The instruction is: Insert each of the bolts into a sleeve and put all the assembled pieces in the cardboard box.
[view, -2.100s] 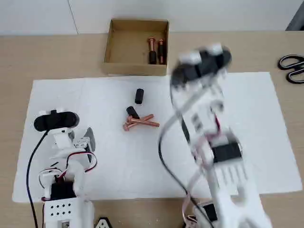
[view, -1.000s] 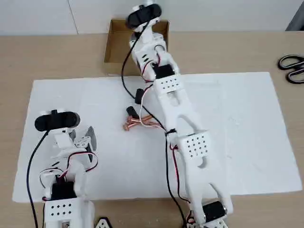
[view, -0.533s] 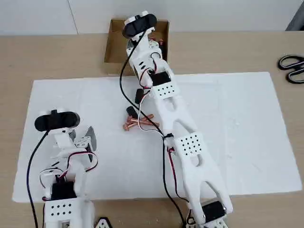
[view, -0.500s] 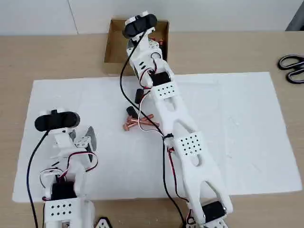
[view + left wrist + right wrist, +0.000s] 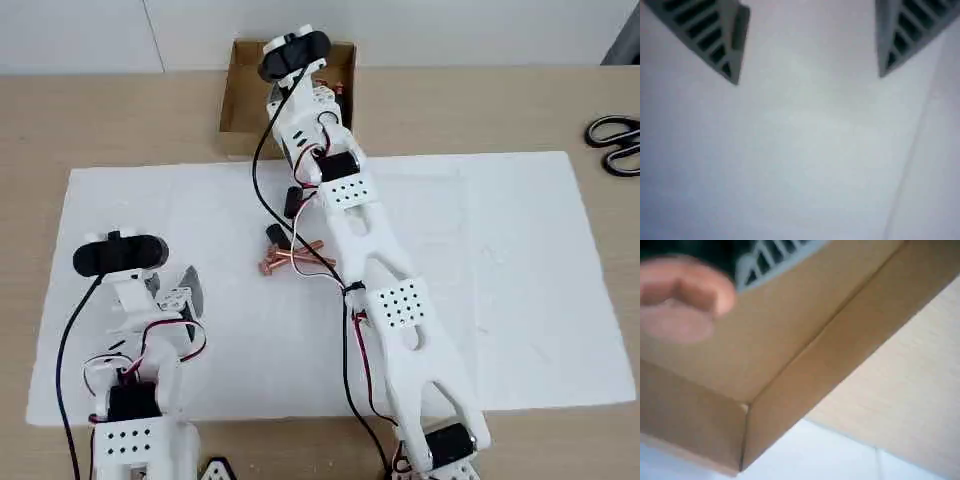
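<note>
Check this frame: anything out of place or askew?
Nothing damaged or spilled. The loose bolts lie crossed in a small heap on the white sheet, one sleeve beside them, a second sleeve apart. Scissors lie on the bare table beyond the sheet's edge, not a task item.

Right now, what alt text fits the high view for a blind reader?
The right arm stretches across a white sheet, its pincer over the cardboard box. Copper bolts and black sleeves lie mid-sheet beside it; the left arm sits folded at the sheet's near corner.
</note>
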Action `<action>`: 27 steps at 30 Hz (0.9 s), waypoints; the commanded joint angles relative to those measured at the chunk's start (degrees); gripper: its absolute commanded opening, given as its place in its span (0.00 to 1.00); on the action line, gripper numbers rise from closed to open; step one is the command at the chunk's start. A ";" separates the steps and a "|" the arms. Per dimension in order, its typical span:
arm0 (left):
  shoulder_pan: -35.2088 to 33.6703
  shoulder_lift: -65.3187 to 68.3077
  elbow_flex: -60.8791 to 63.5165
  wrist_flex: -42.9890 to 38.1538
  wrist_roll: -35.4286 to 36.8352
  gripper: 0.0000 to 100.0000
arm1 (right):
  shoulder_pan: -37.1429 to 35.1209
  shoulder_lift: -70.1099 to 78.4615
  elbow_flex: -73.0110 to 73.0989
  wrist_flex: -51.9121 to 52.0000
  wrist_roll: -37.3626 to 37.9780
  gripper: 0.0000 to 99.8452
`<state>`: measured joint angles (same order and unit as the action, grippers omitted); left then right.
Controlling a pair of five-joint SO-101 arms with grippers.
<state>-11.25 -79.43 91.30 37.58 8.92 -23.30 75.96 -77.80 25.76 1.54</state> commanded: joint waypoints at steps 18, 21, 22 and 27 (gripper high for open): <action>0.18 -0.79 -0.31 -1.32 0.18 0.17 | 0.48 -1.36 -5.71 1.01 0.62 0.20; 0.18 -0.79 -0.31 -1.32 0.18 0.17 | 0.48 -1.45 -6.15 4.44 0.62 0.24; 0.18 -0.79 -0.31 -1.32 0.18 0.17 | 0.57 -1.45 -6.15 4.70 0.62 0.24; 0.18 -0.79 -0.31 -1.32 0.18 0.17 | 1.01 -1.80 -6.15 4.62 0.62 0.24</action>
<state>-11.25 -79.43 91.30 37.58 8.92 -23.12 75.87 -80.53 30.24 1.54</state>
